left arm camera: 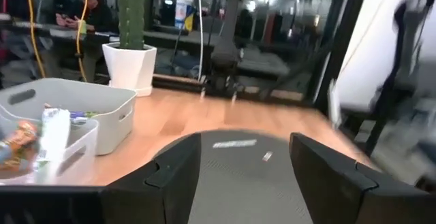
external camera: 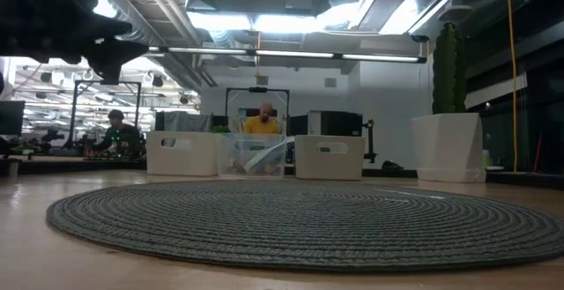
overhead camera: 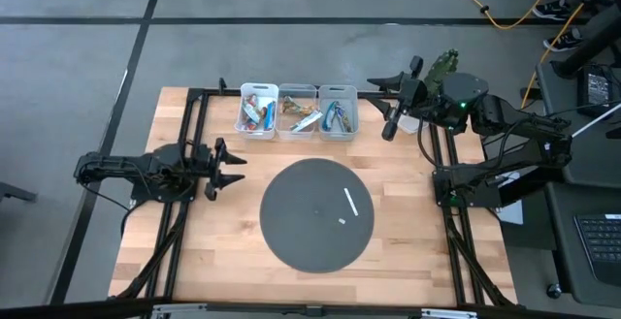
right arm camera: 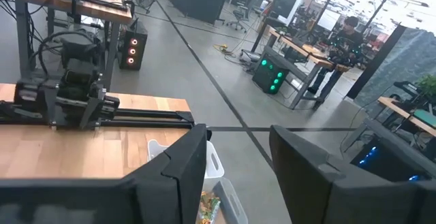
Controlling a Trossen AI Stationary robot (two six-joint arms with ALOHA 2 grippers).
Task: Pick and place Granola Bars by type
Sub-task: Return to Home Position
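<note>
Granola bars in shiny blue, orange and red wrappers lie in three white bins (overhead camera: 258, 111) (overhead camera: 298, 111) (overhead camera: 338, 112) at the table's far edge. The bins also show in the low view (external camera: 253, 156) and the left wrist view (left arm camera: 75, 108). My left gripper (overhead camera: 233, 168) is open and empty at the table's left, beside the dark round mat (overhead camera: 317, 212), pointing toward the right edge. My right gripper (overhead camera: 384, 106) is open and empty, raised just right of the right bin. In its wrist view (right arm camera: 238, 169) a bin corner with a bar (right arm camera: 208, 207) shows between the fingers.
A thin white stick (overhead camera: 350, 202) and a small white bit (overhead camera: 342, 222) lie on the mat. A cactus in a white pot (left arm camera: 129, 60) stands at the far right corner. A black frame (overhead camera: 199, 96) runs along the table's sides. Bare wood surrounds the mat.
</note>
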